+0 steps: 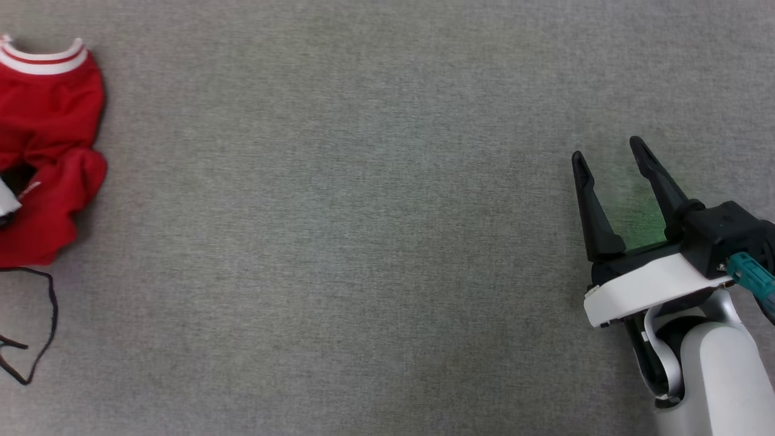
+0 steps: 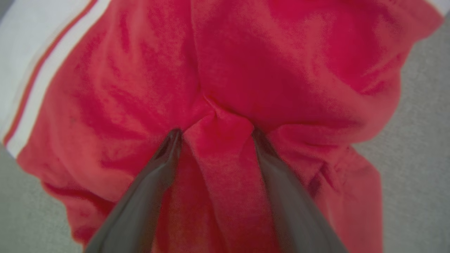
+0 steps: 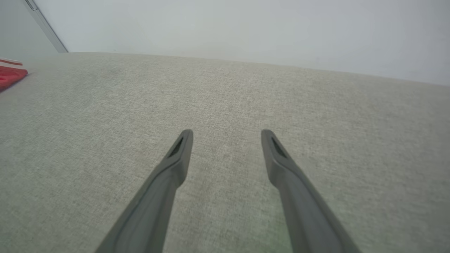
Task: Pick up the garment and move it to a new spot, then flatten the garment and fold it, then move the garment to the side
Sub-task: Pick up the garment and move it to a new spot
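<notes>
Head view: a grey woven bench [image 1: 363, 242] with the jersey [image 1: 51, 133] crumpled at its far left, partly cut by the picture's edge. The jersey is red, its white collar band with one red stripe [image 1: 42, 60] turned toward the top of the view. A thin black cord [image 1: 48, 315] lies in a loose loop on the bench just below the jersey. The right claw [image 1: 607, 150] is at the lower right, well apart from the jersey. Its two dark fingers are spread wide, point up the view and hold nothing. A faint green glow [image 1: 642, 212] falls on the bench between them, and a teal connector [image 1: 748, 275] sits at the wrist. Left wrist view: the left claw [image 2: 216, 131] is down in the jersey [image 2: 281, 70], fingers wide apart, both tips touching the red cloth. A raised ridge of fabric runs between the fingers without being pinched. A white band with a red stripe [image 2: 38, 80] crosses the upper left, and grey bench [image 2: 422, 158] shows at the right. Right wrist view: the right claw [image 3: 226, 133] hangs above bare bench [image 3: 105, 123], wide open and empty. A corner of the jersey [image 3: 10, 75] shows at the far left edge, and a pale wall [image 3: 246, 28] stands behind the bench.
</notes>
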Controlling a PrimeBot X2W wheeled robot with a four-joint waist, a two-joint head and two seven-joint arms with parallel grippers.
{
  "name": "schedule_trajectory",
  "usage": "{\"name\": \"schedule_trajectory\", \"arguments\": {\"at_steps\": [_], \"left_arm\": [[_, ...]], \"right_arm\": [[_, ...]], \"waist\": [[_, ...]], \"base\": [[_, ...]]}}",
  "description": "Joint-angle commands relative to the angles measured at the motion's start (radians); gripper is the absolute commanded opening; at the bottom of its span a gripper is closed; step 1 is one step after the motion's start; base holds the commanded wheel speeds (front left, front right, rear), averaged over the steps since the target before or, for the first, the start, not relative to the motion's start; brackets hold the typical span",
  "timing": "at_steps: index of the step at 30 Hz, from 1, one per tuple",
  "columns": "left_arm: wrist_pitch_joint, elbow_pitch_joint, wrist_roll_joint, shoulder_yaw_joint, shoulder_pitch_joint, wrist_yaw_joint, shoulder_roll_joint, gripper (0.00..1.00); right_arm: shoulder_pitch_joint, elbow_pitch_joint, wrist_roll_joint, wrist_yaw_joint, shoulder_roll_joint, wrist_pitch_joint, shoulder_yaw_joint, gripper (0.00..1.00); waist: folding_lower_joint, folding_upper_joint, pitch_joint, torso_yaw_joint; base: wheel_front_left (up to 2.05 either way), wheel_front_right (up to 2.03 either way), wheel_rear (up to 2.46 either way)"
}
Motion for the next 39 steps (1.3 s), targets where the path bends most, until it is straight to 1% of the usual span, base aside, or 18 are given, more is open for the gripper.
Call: {"name": "schedule_trajectory", "arguments": {"at_steps": [1, 2, 3, 4, 5, 6, 9, 13, 16, 17, 20, 23, 24, 28, 32, 35, 39], "left_arm": [[0.014, 0.024, -0.004, -0.002, 0.027, 0.011, -0.014, 1.00], [0.027, 0.037, -0.016, 0.006, 0.041, 0.025, -0.026, 1.00], [0.037, 0.043, -0.023, 0.011, 0.055, 0.034, -0.033, 0.93], [0.039, 0.044, -0.027, 0.013, 0.067, 0.040, -0.037, 0.56], [0.042, 0.043, -0.029, 0.013, 0.076, 0.044, -0.039, 0.31], [0.042, 0.039, -0.032, 0.013, 0.080, 0.046, -0.043, 0.00], [0.018, 0.016, -0.029, 0.015, 0.080, 0.043, -0.044, 0.00], [-0.070, -0.026, 0.000, 0.010, 0.052, 0.030, -0.020, 0.00], [-0.178, -0.049, 0.044, 0.001, 0.018, 0.024, 0.004, 0.00], [-0.236, -0.059, 0.068, 0.000, 0.006, 0.032, 0.010, 0.00], [-0.387, -0.064, 0.122, -0.014, -0.025, 0.052, 0.001, 0.00], [-0.517, -0.061, 0.164, -0.036, -0.056, 0.052, -0.011, 0.00], [-0.555, -0.064, 0.173, -0.045, -0.066, 0.044, -0.015, 0.00], [-0.698, -0.074, 0.213, -0.082, -0.089, 0.024, -0.040, 0.00], [-0.800, -0.094, 0.237, -0.113, -0.096, 0.026, -0.080, 0.00], [-0.848, -0.120, 0.242, -0.146, -0.082, 0.023, -0.132, 0.00], [-0.881, -0.161, 0.244, -0.194, -0.049, 0.019, -0.202, 0.00]], "right_arm": [[-0.018, 0.002, 0.007, 0.000, 0.001, -0.007, -0.002, 1.00], [-0.018, 0.005, 0.008, 0.000, 0.001, -0.008, -0.005, 1.00], [-0.018, 0.007, 0.008, 0.000, 0.001, -0.009, -0.007, 1.00], [-0.017, 0.008, 0.009, 0.000, 0.001, -0.010, -0.009, 1.00], [-0.016, 0.008, 0.009, 0.000, 0.001, -0.010, -0.011, 1.00], [-0.017, 0.007, 0.001, 0.000, 0.001, -0.014, -0.013, 1.00], [-0.017, 0.007, -0.002, 0.000, 0.001, -0.015, -0.015, 1.00], [-0.004, 0.017, 0.001, 0.000, 0.001, -0.017, -0.016, 1.00], [0.013, 0.025, 0.011, 0.000, 0.001, -0.016, -0.015, 1.00], [0.019, 0.029, 0.014, 0.000, 0.001, -0.018, -0.015, 1.00], [0.040, 0.044, 0.024, 0.000, 0.001, -0.017, -0.020, 1.00], [0.061, 0.053, 0.037, 0.000, 0.001, -0.018, -0.025, 1.00], [0.073, 0.056, 0.042, 0.000, 0.001, -0.016, -0.027, 1.00], [0.110, 0.063, 0.058, 0.000, 0.001, -0.012, -0.045, 1.00], [0.147, 0.062, 0.073, 0.000, 0.001, -0.010, -0.057, 1.00], [0.169, 0.060, 0.079, 0.000, 0.001, -0.007, -0.068, 1.00], [0.191, 0.051, 0.090, 0.000, 0.001, -0.003, -0.071, 1.00]], "waist": [[-0.0002, -0.0001, 0.013, -0.015], [-0.0002, -0.0001, 0.014, -0.017], [-0.0002, -0.0001, 0.013, -0.019], [-0.0002, -0.0001, 0.012, -0.020], [-0.0002, -0.0001, 0.010, -0.020], [-0.0002, -0.0001, 0.007, -0.019], [-0.0002, -0.0001, -0.007, -0.013], [-0.0002, -0.0001, -0.048, -0.001], [-0.0002, -0.0001, -0.091, 0.005], [-0.0002, -0.0001, -0.108, 0.007], [-0.0002, -0.0001, -0.162, 0.010], [-0.0002, -0.0001, -0.221, 0.010], [-0.0002, -0.0001, -0.240, 0.008], [-0.0002, -0.0001, -0.315, -0.007], [-0.0002, -0.0001, -0.377, -0.040], [-0.0002, -0.0001, -0.414, -0.072], [-0.0002, -0.0001, -0.448, -0.130]], "base": [[0.00, 0.00, 0.00], [0.00, 0.00, 0.00], [0.00, 0.00, 0.00], [0.00, 0.00, 0.00], [0.00, 0.00, 0.00], [0.00, 0.00, 0.00], [0.00, 0.00, 0.00], [0.00, 0.00, 0.00], [0.00, 0.00, 0.00], [0.00, 0.00, 0.00], [0.00, 0.00, 0.00], [0.00, 0.00, 0.00], [0.00, 0.00, 0.00], [0.00, 0.00, 0.00], [0.00, 0.00, 0.00], [0.00, 0.00, 0.00], [0.00, 0.00, 0.00]]}}
